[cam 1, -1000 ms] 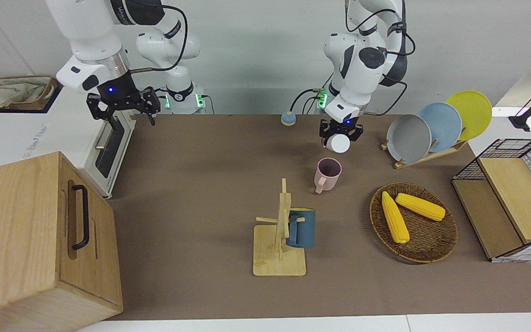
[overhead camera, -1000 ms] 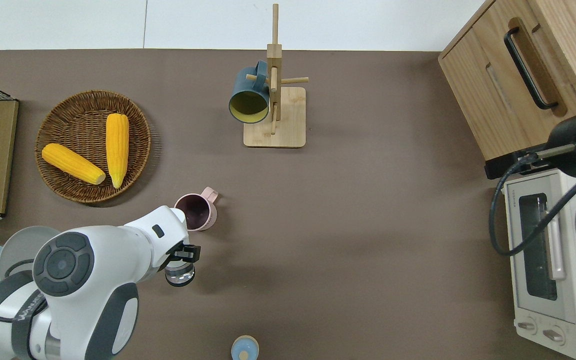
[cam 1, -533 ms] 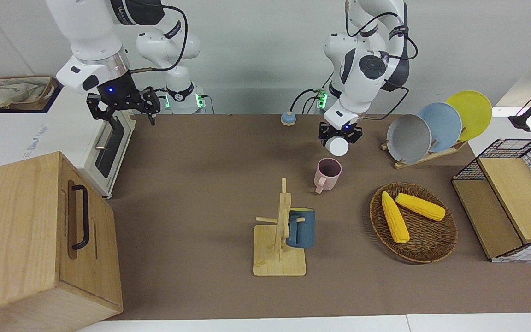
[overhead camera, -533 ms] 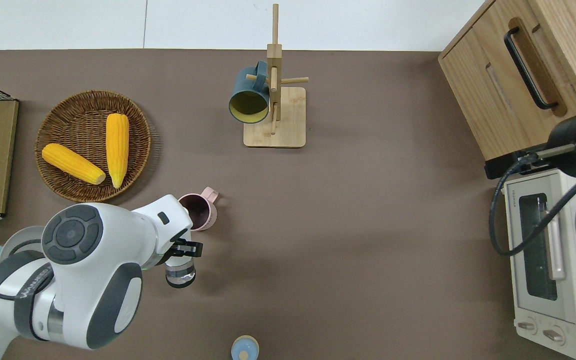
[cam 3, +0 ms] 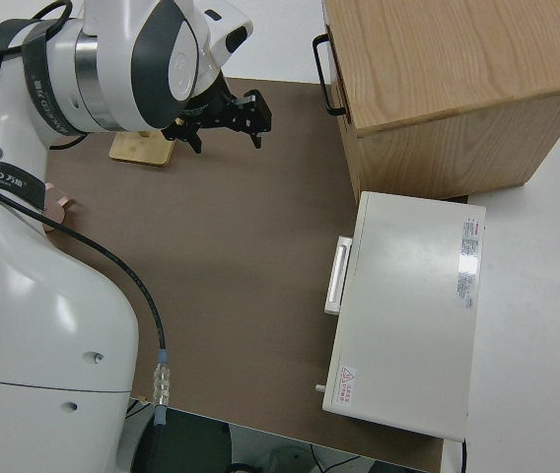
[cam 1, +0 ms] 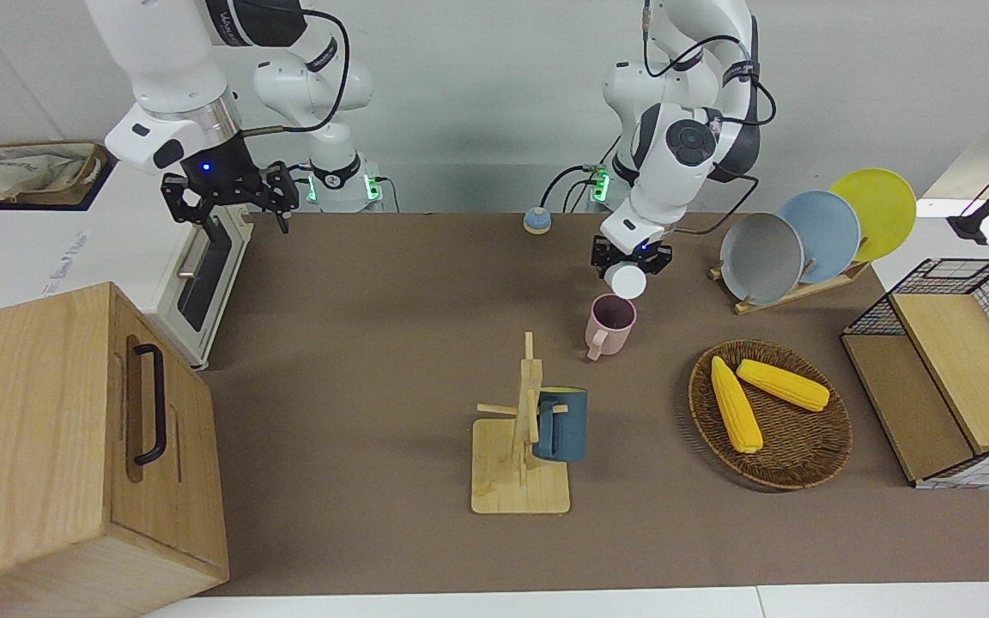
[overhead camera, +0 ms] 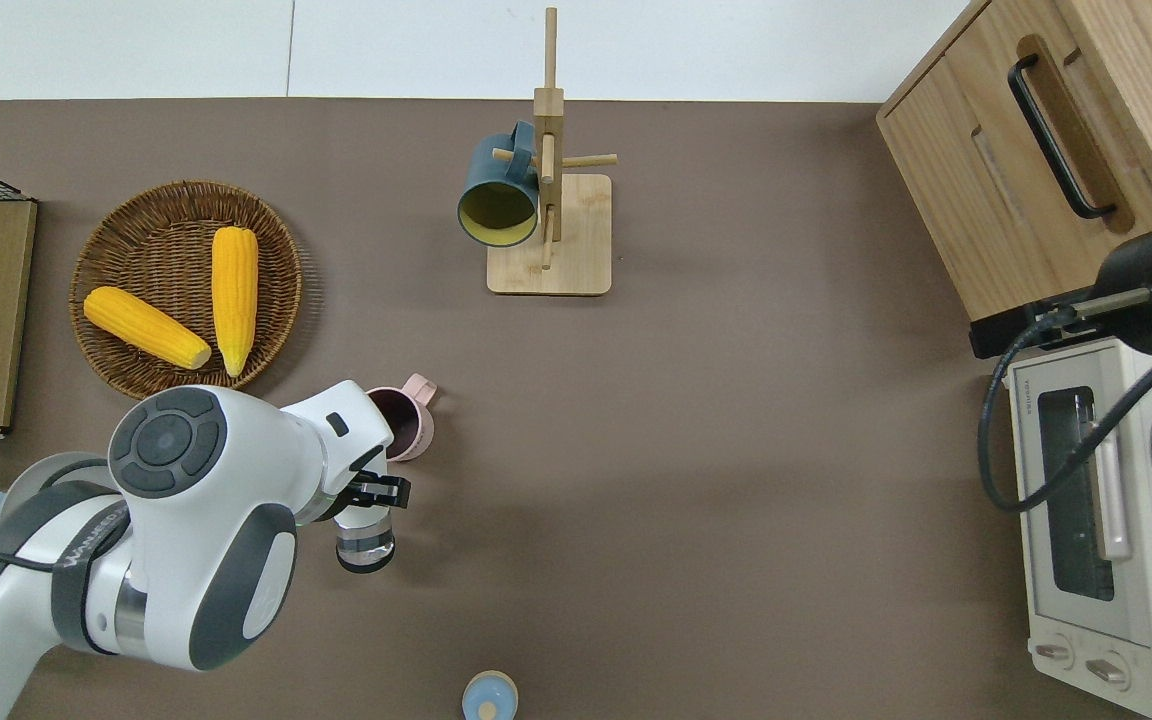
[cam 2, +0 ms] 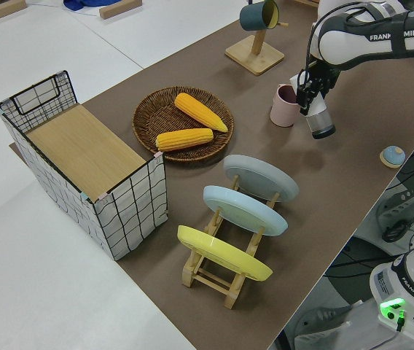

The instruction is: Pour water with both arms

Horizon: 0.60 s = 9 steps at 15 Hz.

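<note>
A small blue lid (overhead camera: 489,697) lies nearest the robots on the brown desk (overhead camera: 716,450). The left gripper (overhead camera: 368,500), black with a blue light, on a white jointed arm (overhead camera: 186,520) with grey-black caps, has its jaws clamped on a clear bottle (overhead camera: 365,543), tipped toward the pink mug (overhead camera: 406,425) standing just beside it. Farther out sit a wicker basket (overhead camera: 106,230) with two corn cobs (overhead camera: 235,285) and a wooden mug tree (overhead camera: 548,200) bearing a blue mug (overhead camera: 498,195). The right gripper (cam 1: 228,190) is parked, jaws apart.
</note>
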Each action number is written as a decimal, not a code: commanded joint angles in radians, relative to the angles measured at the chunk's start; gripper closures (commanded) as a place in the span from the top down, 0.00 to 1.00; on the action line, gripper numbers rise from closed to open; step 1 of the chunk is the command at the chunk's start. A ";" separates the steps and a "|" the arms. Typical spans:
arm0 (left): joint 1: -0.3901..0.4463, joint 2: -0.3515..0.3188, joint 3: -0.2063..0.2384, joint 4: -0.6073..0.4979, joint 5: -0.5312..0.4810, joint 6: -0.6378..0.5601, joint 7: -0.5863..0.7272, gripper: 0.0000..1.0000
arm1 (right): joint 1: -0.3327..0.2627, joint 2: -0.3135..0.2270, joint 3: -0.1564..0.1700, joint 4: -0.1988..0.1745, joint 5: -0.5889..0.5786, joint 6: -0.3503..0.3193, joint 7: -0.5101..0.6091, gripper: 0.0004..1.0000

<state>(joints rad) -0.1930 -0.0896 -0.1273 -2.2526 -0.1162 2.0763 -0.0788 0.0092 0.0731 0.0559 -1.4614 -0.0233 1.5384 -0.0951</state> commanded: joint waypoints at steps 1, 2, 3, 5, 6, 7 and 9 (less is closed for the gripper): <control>-0.003 0.005 0.011 0.056 0.009 -0.065 0.013 0.01 | -0.001 -0.004 -0.001 0.007 0.013 -0.014 -0.022 0.99; -0.002 0.011 0.012 0.065 0.009 -0.083 0.013 0.01 | -0.001 -0.004 -0.001 0.007 0.013 -0.014 -0.022 0.99; -0.002 0.028 0.014 0.083 0.010 -0.102 0.013 0.01 | -0.001 -0.004 -0.001 0.007 0.013 -0.014 -0.022 0.99; -0.002 0.065 0.015 0.132 0.010 -0.152 0.013 0.01 | -0.001 -0.004 -0.001 0.007 0.013 -0.014 -0.022 0.99; -0.003 0.083 0.015 0.152 0.016 -0.171 0.008 0.01 | -0.001 -0.004 -0.001 0.007 0.013 -0.014 -0.022 0.99; -0.005 0.088 0.015 0.159 0.026 -0.185 0.005 0.01 | -0.001 -0.004 -0.001 0.007 0.013 -0.014 -0.022 0.99; -0.005 0.090 0.015 0.159 0.027 -0.188 0.008 0.01 | -0.001 -0.004 -0.001 0.007 0.013 -0.014 -0.022 0.99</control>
<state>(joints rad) -0.1923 -0.0296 -0.1199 -2.1538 -0.1063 1.9442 -0.0771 0.0092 0.0731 0.0559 -1.4614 -0.0233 1.5384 -0.0951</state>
